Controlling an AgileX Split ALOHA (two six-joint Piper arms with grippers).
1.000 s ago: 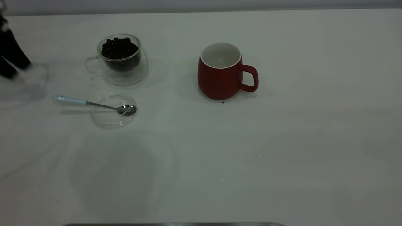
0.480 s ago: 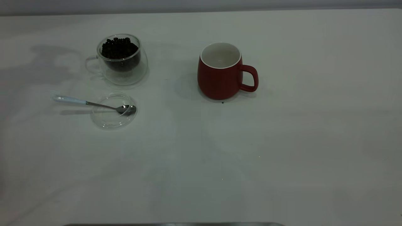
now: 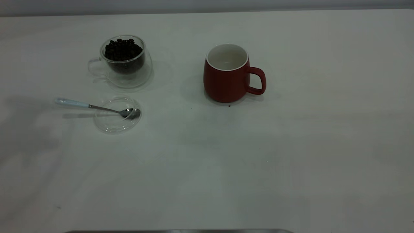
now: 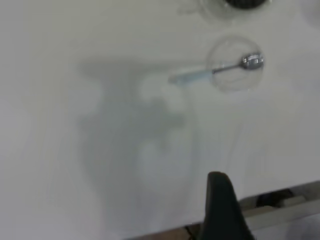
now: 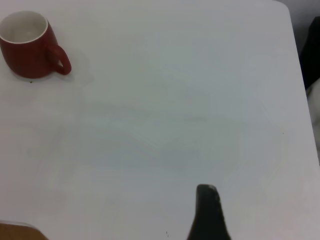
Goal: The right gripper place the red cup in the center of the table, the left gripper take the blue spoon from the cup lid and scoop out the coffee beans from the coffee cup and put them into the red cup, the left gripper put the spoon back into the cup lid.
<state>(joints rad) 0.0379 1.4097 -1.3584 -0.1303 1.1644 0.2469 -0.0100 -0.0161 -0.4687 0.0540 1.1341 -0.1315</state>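
The red cup (image 3: 226, 76) stands upright near the middle of the table (image 3: 291, 145), handle pointing right; the right wrist view shows the red cup (image 5: 30, 47) far off. The clear coffee cup (image 3: 124, 61) holds coffee beans (image 3: 123, 50) at back left. In front of it the blue spoon (image 3: 97, 107) lies with its bowl in the cup lid (image 3: 117, 114) and its handle out to the left. Neither arm appears in the exterior view. The left gripper (image 4: 220, 200) hangs far from the spoon (image 4: 215, 71) and lid (image 4: 235, 62), holding nothing. The right gripper (image 5: 207, 210) hovers over bare table.
A single dark speck (image 3: 229, 105) lies at the red cup's base. The table's edge (image 4: 280, 200) runs close to the left gripper. The table corner (image 5: 285, 7) and a dark shape (image 5: 312, 50) beyond it show in the right wrist view.
The left arm, at the exterior view's left edge a second ago, has drawn back out of that view. Its shadow has shifted over the table. Cups, spoon and lid have not moved.
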